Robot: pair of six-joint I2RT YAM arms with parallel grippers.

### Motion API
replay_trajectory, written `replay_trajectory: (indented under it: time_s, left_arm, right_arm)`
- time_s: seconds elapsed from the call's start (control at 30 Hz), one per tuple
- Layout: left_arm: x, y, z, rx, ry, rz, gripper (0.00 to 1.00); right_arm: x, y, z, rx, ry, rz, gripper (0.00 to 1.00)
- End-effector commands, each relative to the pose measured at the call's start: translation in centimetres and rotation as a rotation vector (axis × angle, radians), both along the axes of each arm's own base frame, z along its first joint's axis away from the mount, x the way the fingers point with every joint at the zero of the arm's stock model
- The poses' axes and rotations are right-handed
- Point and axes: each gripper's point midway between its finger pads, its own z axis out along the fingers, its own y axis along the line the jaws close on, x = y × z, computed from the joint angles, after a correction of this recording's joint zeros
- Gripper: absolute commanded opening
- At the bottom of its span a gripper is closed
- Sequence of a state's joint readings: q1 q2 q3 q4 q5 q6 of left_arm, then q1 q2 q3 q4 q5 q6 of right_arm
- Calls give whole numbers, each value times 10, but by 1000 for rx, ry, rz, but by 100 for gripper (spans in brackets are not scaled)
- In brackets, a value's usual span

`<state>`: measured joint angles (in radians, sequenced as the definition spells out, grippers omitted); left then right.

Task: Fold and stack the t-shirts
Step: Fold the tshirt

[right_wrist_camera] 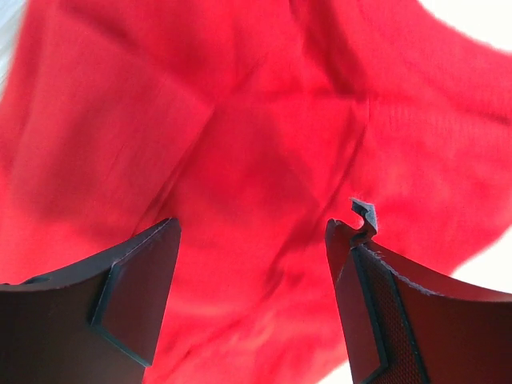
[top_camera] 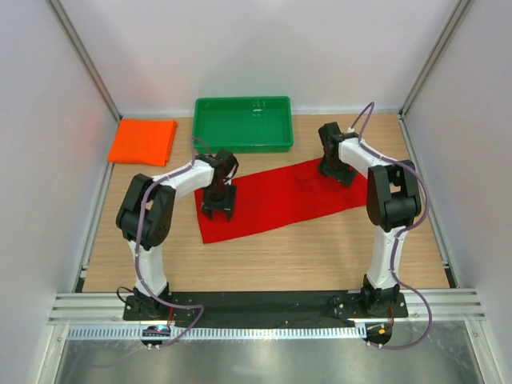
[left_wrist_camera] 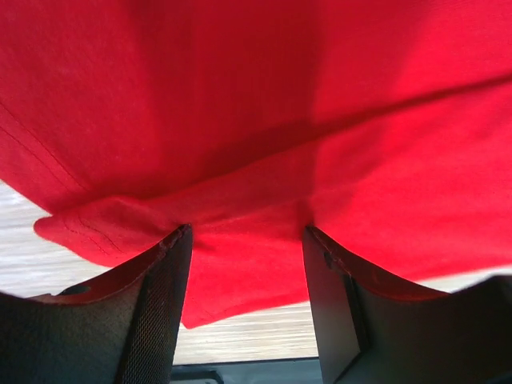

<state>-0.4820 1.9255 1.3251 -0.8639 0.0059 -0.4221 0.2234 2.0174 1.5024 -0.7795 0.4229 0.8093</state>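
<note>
Item 1: red t-shirt (top_camera: pixel 280 200). It is lying flat on the wooden table (top_camera: pixel 320 256) at mid-frame in the top view, folded into a long band. Its long axis is running from lower left to upper right, with the lower-left end squared off and the upper-right end sitting under the right arm. Neckline and sleeves are not showing, and a small dark mark near the upper-right end is too small to identify.

Item 2: orange t-shirt (top_camera: pixel 142 141). It is lying folded into a compact, roughly square pad at upper left, beside the green tray (top_camera: pixel 242 124) but apart from it.

Item 3: left gripper (top_camera: pixel 218 210). It is hanging over the lower-left end of the red band. In its wrist view the fingers (left_wrist_camera: pixel 160 304) are standing apart at a moderate width with nothing pinched. Cloth is filling the frame beyond them and is being cut off at the top and both sides.

Item 4: right gripper (top_camera: pixel 336 172). It is hovering over the upper-right end, its tips hidden by its own wrist in the top view. In the wrist view the fingers (right_wrist_camera: pixel 136 296) are spread wide and holding nothing, and the red cloth behind them is blurring.
</note>
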Motion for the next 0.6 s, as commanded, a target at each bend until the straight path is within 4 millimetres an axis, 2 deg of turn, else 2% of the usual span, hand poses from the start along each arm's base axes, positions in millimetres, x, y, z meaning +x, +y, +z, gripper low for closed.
replay_trajectory:
  time_s: [0.0,0.1,0.13,0.17,0.23,0.27,0.33,0.37,0.4,0.47,0.53,0.57]
  left_arm:
    - [-10,3,-9,59,16,32,59]
    - [-23,-1,-16,76,59,27,59]
    - [-30,-7,-17,84,72,4,59]
    - [-34,-11,-19,93,82,-11,59]
    - [-46,-20,-23,115,110,-55,59]
    - [-51,-24,-24,115,124,-68,59]
    - [-63,-34,-29,105,162,-73,59]
    - [-73,-46,-29,82,183,-96,59]
    - [-80,-54,-29,71,193,-93,58]
    - [-96,-81,-23,19,213,-145,58]
    - [-109,-103,-18,-37,250,-164,58]
    - [-109,-120,-11,-72,239,-187,58]
  right_arm:
    - [28,-5,1,-22,-37,75,80]
    - [40,-2,-12,-39,-1,137,80]
    - [48,-3,-8,-53,-11,145,80]
    - [50,-4,-17,-64,6,154,80]
    - [62,-3,-14,-80,-6,198,80]
    - [65,-4,-22,-91,7,211,80]
    - [75,-3,-23,-103,5,269,80]
    - [83,0,-19,-98,-11,296,80]
    - [87,0,-25,-98,-5,320,80]
    - [101,-1,-18,-108,-27,377,80]
    - [111,4,-20,-81,-40,424,80]
    - [113,5,-20,-69,-42,463,80]
